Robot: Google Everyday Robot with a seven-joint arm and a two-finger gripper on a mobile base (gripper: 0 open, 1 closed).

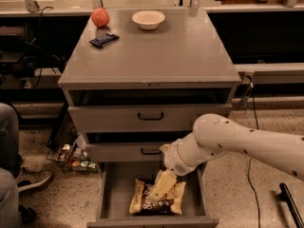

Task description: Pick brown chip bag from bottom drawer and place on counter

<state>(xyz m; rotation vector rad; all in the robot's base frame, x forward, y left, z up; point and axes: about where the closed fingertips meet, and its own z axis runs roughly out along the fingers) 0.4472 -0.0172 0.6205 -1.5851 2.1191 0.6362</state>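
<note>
The brown chip bag (142,201) lies flat in the open bottom drawer (111,196), dark brown with tan ends and white lettering. My white arm reaches in from the right, and my gripper (160,189) hangs down into the drawer right over the bag's middle, at or just above its surface. Its cream fingers (164,184) point down and left. The counter (156,51) is the grey cabinet top above, with the two upper drawers shut.
On the counter's far end sit a red apple (100,17), a white bowl (148,19) and a dark blue candy bar (104,40). A person's legs (9,175) are at the left. A wire basket of small items (71,158) stands left of the cabinet.
</note>
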